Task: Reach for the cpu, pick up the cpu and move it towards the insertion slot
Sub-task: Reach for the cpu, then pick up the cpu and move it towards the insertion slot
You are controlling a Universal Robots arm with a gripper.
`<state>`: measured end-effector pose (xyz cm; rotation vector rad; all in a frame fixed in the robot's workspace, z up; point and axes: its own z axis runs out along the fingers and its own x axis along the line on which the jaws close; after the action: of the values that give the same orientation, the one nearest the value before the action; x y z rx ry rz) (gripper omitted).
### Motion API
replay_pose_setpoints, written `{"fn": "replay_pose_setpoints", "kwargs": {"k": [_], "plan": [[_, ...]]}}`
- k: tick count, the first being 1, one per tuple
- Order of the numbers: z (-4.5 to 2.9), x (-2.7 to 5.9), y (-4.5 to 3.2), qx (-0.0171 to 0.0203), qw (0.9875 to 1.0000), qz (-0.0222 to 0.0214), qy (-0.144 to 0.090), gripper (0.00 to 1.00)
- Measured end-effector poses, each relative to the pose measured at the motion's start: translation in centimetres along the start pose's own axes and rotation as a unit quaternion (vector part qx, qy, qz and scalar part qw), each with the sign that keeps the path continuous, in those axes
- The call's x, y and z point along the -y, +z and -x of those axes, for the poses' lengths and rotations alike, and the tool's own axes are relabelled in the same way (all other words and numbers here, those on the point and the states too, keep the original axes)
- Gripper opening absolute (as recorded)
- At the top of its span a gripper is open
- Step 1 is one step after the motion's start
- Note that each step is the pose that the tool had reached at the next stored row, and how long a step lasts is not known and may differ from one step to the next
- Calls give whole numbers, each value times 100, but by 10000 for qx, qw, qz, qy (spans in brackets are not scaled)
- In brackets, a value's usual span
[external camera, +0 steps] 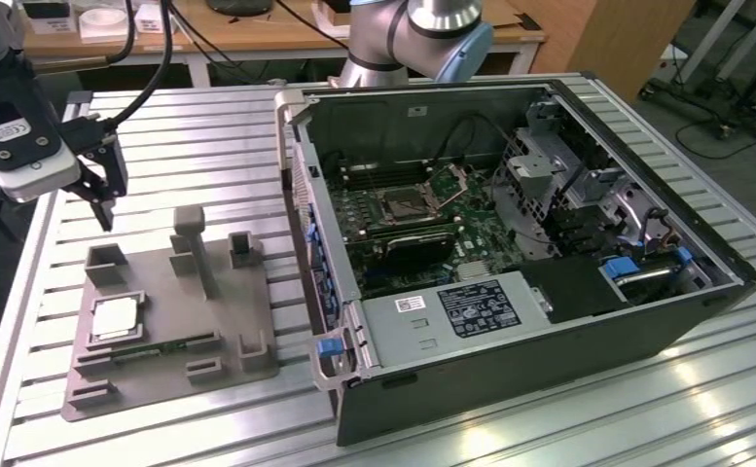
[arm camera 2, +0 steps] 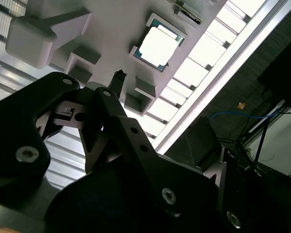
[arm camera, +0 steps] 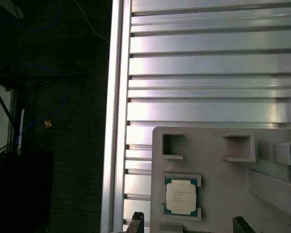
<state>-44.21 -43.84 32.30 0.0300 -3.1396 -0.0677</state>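
the jaws stand spread apart and grasp nothing. in the first wrist view we see two dark fingertips [arm camera: 136, 223] well apart, with the grey fixture plate [arm camera: 223, 184] showing between them. in the exterior view the gripper [external camera: 105, 206] hangs above the slatted aluminium table [external camera: 209, 126] at the exterior view's left, over the far end of the fixture plate [external camera: 157, 282] and clear of it. the cpu [external camera: 116, 319] lies flat in a shallow square recess of that plate, silvery top up, below the gripper and apart from it, with nothing touching it. in the second wrist view the cpu [arm camera 2: 158, 47] sits beyond the dark gripper body, and in the first wrist view the cpu [arm camera: 181, 196] shows its thin rim inside the recess. upright blocks [external camera: 190, 238] rise from the plate near the chip. to the exterior view's right of the plate lies an open computer case [external camera: 547, 360]. inside it, on the green board, is the insertion slot [external camera: 404, 202] — shiny frame, dark centre, lid tilted up. it is well apart from the cpu, with the case wall between them.
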Motion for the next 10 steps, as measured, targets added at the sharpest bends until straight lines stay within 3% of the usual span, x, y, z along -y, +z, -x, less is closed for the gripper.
{"fn": "replay_pose_setpoints", "kwargs": {"k": [10], "plan": [[0, 17, 63, -1, 10000, 3, -1, 78]]}}
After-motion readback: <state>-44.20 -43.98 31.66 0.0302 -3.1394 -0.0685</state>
